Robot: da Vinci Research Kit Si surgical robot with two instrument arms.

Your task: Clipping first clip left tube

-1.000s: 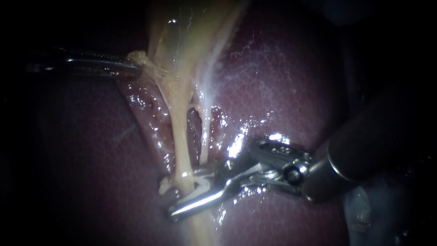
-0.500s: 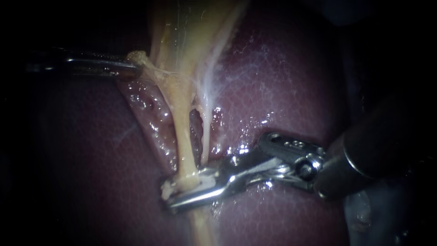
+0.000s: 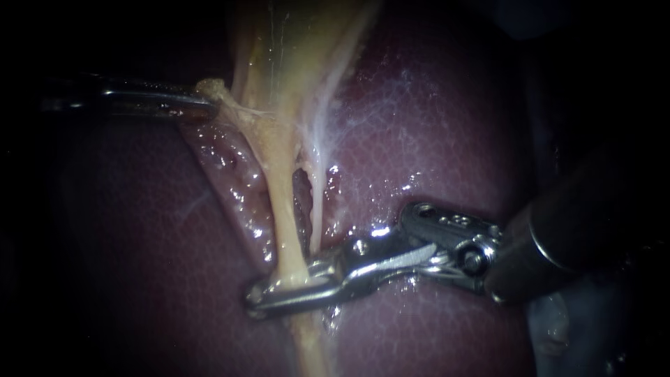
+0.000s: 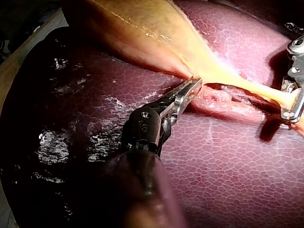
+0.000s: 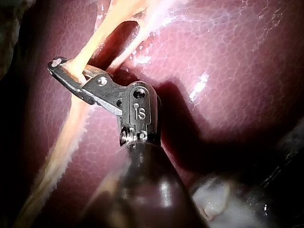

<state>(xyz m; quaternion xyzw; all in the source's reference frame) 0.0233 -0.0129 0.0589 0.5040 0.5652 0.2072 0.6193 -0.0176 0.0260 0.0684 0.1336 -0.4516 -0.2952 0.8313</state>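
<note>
The yellowish left tube (image 3: 283,209) runs down from the gallbladder (image 3: 293,56) over the liver (image 3: 433,126). A thinner whitish right tube (image 3: 317,202) lies just beside it. My right instrument (image 3: 259,299) comes in from the right, and its jaws are squeezed together across the left tube low down. In the right wrist view the same jaws (image 5: 61,67) pinch the left tube (image 5: 90,47) from both sides. No clip shows between them. My left instrument (image 3: 206,103) is shut on a shred of gallbladder tissue (image 3: 209,87) and holds it taut toward the left; in its own wrist view its jaws (image 4: 194,85) grip the gallbladder's narrow end.
Glossy dark red liver (image 4: 228,156) surrounds both tubes. A wet raw groove (image 3: 230,174) runs beside the left tube. The right instrument's thick dark shaft (image 3: 579,230) fills the right side. A pale object (image 5: 211,197) lies beside the shaft in the right wrist view.
The right instrument's jaws, open around the left tube with a white clip showing, have closed flat on the tube. The tube is pressed wider there. The left instrument has held still.
</note>
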